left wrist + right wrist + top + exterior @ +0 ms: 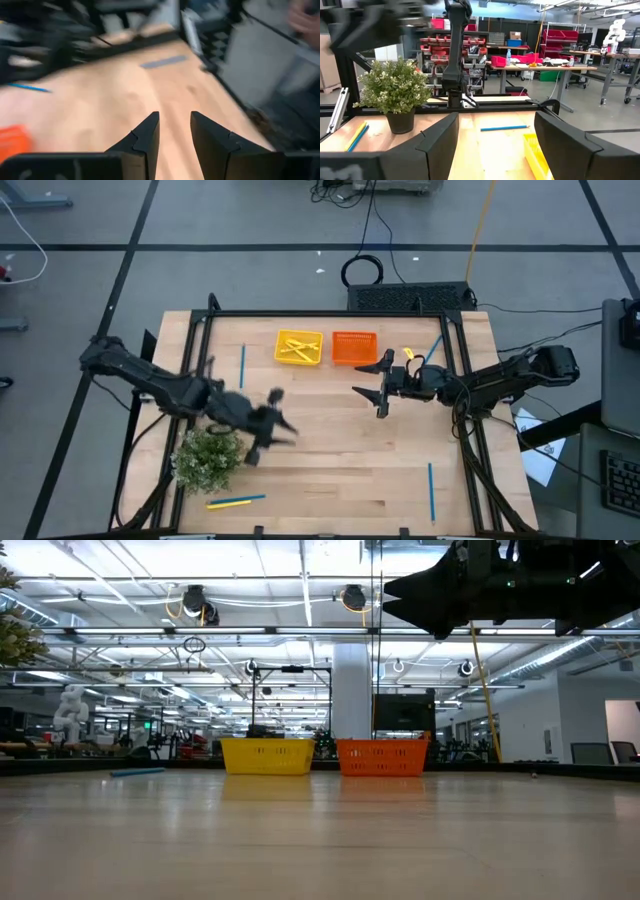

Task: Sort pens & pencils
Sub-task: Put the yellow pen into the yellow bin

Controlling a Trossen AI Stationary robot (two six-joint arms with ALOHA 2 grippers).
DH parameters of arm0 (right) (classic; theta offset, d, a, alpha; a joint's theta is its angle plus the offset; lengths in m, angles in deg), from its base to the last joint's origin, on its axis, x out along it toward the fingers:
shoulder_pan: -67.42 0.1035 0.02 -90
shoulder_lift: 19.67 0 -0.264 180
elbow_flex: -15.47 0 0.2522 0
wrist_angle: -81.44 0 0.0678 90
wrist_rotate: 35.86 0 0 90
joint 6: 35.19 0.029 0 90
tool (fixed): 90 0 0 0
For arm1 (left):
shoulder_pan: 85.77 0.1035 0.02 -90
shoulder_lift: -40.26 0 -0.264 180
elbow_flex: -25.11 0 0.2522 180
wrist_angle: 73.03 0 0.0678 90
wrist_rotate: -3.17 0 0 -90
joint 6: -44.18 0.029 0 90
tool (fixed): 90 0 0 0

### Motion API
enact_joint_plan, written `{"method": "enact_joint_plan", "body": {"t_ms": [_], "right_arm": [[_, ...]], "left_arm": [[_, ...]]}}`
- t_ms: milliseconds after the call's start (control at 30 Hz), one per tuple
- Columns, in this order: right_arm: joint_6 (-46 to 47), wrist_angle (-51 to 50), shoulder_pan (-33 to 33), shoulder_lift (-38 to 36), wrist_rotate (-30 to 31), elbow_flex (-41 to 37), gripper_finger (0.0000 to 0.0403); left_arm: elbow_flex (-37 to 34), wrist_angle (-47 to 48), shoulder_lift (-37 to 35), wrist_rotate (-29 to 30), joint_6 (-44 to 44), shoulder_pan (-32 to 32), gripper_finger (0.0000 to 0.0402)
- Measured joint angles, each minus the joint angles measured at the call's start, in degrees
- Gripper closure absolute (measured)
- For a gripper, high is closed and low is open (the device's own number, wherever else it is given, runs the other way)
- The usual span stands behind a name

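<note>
The worktop (330, 470) is pale wood inside a dark frame. Largest on it is the potted plant (208, 458), near the left front. At the back stand two small trays side by side: the yellow tray (299, 347) holds several yellow sticks lying loose, while the orange tray (354, 348) looks empty from above.

The left gripper (268, 428) hangs over the worktop just beside the plant, its fingers (145, 140) a narrow gap apart and holding nothing. The right gripper (382, 387) hovers near the orange tray with its fingers (437, 137) spread wide, also empty.

The pens and pencils are scattered well apart: a blue pen (242, 367) lies left of the yellow tray, another blue pen (431, 492) at the right front, a yellow pencil and a blue one (236, 501) together at the front by the plant, and one more blue stick (433, 345) at the back right by the frame.

These sticks are probably light, stiff and smooth, so likely to roll or pivot. A pinch across the middle of the shaft, fingers square to its length, should keep one level.
</note>
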State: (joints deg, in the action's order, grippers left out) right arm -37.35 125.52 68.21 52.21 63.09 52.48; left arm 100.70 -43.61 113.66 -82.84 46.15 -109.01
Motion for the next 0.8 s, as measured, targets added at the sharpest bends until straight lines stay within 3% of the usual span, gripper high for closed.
{"method": "enact_joint_plan", "body": {"t_ms": [200, 367, 567, 800], "right_arm": [[-0.02, -0.25, 0.00, 0.00, -0.02, 0.01, 0.0154], [0.00, -0.68, 0.00, 0.00, -0.02, 0.02, 0.0154], [3.31, -2.02, 0.02, -0.02, -0.02, 0.02, 0.0154], [6.29, -4.81, 0.02, 0.00, -0.02, 0.02, 0.0154]], "left_arm": [[12.69, 12.86, 11.57, 0.24, -4.03, -10.19, 0.0286], [19.47, 17.59, 19.92, 0.67, -8.22, -16.42, 0.0286], [21.96, 17.22, 25.73, 0.65, -12.16, -22.47, 0.0286], [21.96, 23.63, 29.25, 3.19, -31.92, -27.03, 0.0286]]}}
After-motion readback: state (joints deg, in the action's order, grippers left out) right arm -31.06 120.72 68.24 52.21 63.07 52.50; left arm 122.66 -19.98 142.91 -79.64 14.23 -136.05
